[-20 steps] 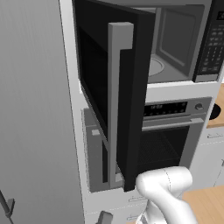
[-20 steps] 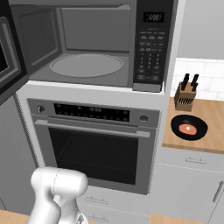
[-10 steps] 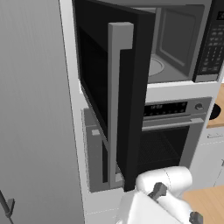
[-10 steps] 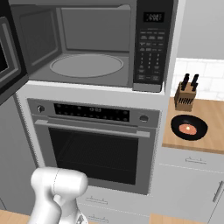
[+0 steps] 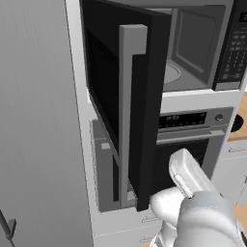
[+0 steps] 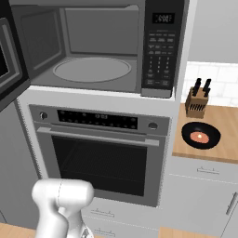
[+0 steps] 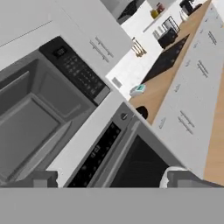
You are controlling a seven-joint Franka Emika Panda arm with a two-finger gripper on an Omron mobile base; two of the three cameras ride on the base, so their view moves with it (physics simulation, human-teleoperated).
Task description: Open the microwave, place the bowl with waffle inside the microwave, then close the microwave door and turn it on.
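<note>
The microwave stands open, showing its grey cavity and round turntable, with the keypad strip to the right. The microwave door is swung out to the left, its long grey bar handle facing me. The bowl, small and dark with the waffle in it, sits on the wooden counter right of the oven; in the hand view the bowl is a dark glimpse. My gripper is open and holds nothing, looking at the cavity and the oven panel.
A steel wall oven with a horizontal handle sits under the microwave. A knife block stands just behind the bowl. The open door juts out at the left, beside a tall grey cabinet side. Grey drawers lie below the counter.
In the left base view my gripper's hand and wrist have come up in front of the oven. The microwave, its door and the bowl have not moved.
</note>
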